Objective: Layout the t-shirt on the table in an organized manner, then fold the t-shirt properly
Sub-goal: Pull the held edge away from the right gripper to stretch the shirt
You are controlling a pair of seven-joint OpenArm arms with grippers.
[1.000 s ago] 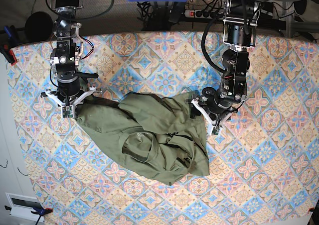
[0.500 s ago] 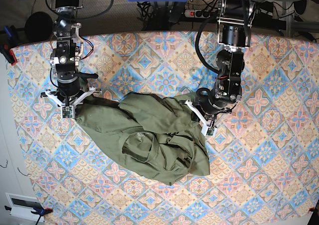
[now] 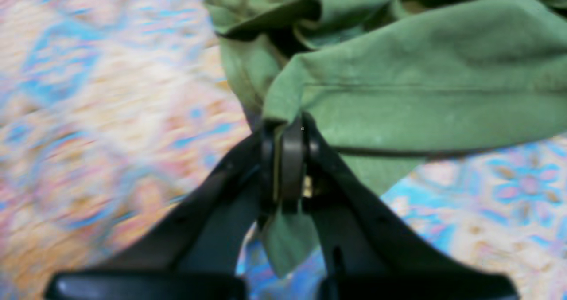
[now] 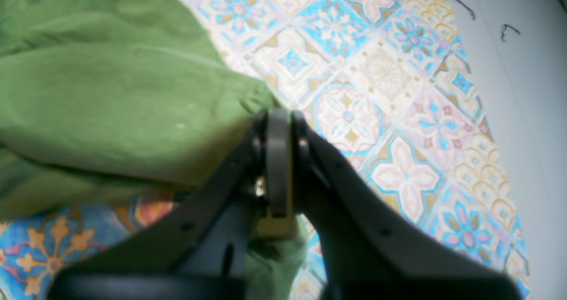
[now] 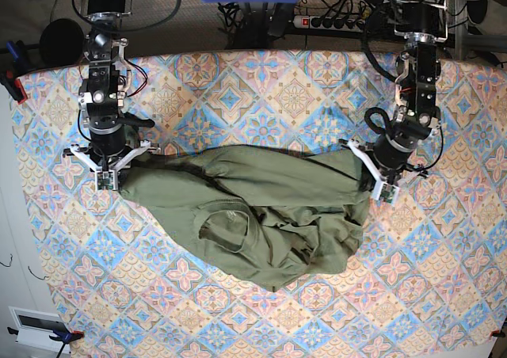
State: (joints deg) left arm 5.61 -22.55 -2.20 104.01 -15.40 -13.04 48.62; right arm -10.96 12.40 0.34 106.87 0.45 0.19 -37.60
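- Base view takes in the whole olive-green t-shirt [image 5: 253, 215], crumpled and stretched between the two arms across the middle of the table [image 5: 444, 279], with a loose bunch sagging toward the near edge.
- Left gripper [image 5: 380, 185] sits at the shirt's edge on that view's right; right gripper [image 5: 107, 172] sits at the opposite edge on its left.
- Left wrist view alone shows the left gripper [image 3: 285, 131] clamped tight on a hemmed fold of the t-shirt [image 3: 421, 87], with a small tab of cloth poking out below the closed jaws; the table [image 3: 110, 114] there is blurred.
- Right wrist view alone shows the right gripper [image 4: 279, 118] pinched shut on an edge of the t-shirt [image 4: 110, 105], cloth bunched below the jaws.
- Table cloth [image 4: 354, 114] carries pastel pink, blue and cream tiles with floral medallions; a pale floor [image 4: 522, 91] lies past its edge.
- Behind the table, the base view shows a power strip [image 5: 317, 20] and tangled dark cables [image 5: 333, 1].
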